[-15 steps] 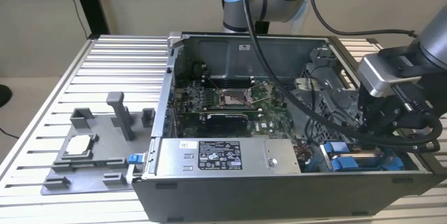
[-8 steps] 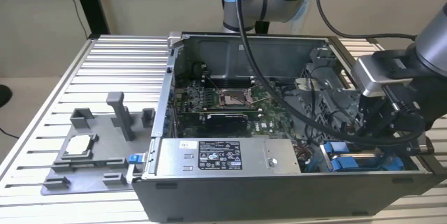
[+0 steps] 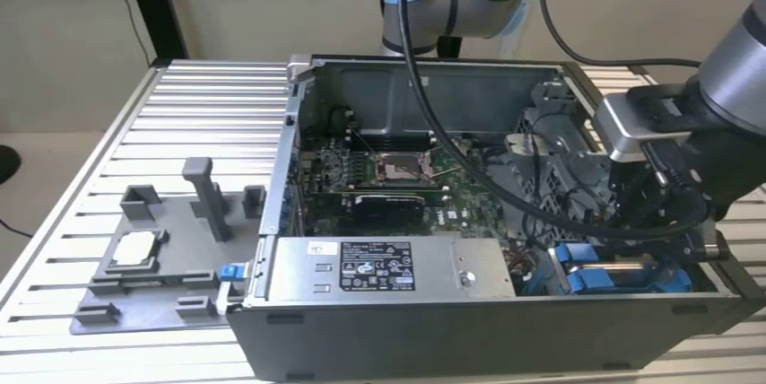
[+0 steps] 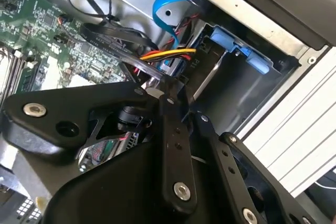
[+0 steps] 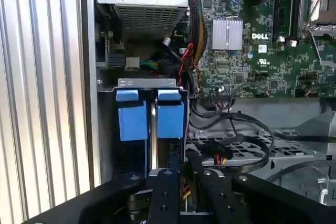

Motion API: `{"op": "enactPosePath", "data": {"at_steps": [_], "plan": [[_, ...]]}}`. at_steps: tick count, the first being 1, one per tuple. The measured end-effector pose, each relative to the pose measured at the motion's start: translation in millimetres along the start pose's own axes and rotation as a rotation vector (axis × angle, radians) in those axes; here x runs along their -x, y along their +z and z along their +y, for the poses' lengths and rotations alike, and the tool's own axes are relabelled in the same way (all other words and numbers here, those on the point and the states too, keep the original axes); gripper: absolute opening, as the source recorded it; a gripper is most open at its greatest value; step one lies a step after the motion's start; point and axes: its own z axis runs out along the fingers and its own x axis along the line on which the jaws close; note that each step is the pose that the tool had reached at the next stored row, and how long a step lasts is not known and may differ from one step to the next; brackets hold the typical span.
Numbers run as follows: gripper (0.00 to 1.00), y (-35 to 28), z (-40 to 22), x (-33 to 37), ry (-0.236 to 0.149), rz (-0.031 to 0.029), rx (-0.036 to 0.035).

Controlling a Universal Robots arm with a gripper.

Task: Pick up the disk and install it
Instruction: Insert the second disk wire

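1. Disk, a silver drive edge-on between bright blue plastic carrier tabs (image 5: pixel 151 119), stands upright in the drive bay of the open grey computer case (image 3: pixel 479 330).
2. Black gripper (image 5: pixel 182 174) sits just beside its end, fingers (image 5: pixel 164 192) close together; whether they pinch it I cannot tell.

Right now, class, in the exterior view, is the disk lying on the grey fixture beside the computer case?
No. The disk, with its blue carrier, sits inside the computer case, below the gripper.

Black claw (image 4: pixel 176 85) above the blue-framed disk (image 4: pixel 231 51).
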Motion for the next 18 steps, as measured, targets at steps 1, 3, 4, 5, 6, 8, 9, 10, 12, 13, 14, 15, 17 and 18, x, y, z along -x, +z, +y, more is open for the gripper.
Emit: {"op": "enactPosePath", "data": {"at_steps": [1, 3, 4, 5, 6, 8, 9, 10, 12, 13, 14, 15, 17, 18], "plan": [[0.00, 0.0, 0.1, 0.0, 0.000, 0.0003, 0.0000], [0.00, -0.1, 0.0, 0.0, 0.000, 0.0008, 0.0000], [0.00, -0.1, -0.1, 0.1, 0.000, 0.0009, 0.0000], [0.00, -0.1, -0.7, 0.1, 0.000, 0.0010, 0.0000], [0.00, 0.0, -1.5, 0.2, 0.000, 0.0010, 0.0000], [0.00, 0.1, -1.8, 0.1, 0.000, 0.0010, 0.0000], [0.00, 0.3, -1.8, 0.1, 0.000, 0.0011, 0.0000], [0.00, 0.5, -1.9, 0.1, 0.000, 0.0014, 0.0000], [0.00, 1.3, -1.9, -0.1, 0.000, 0.0024, 0.0000], [0.00, 2.4, -1.8, -0.2, 0.000, 0.0031, 0.0000], [0.00, 3.7, -1.8, -0.4, 0.000, 0.0045, -0.0001], [0.00, 5.0, -1.8, -0.5, 0.000, 0.0063, -0.0001], [0.00, 7.8, -1.7, -0.9, -0.001, 0.0102, -0.0001], [0.00, 9.3, -1.6, -1.1, -0.001, 0.0117, -0.0002]]}}
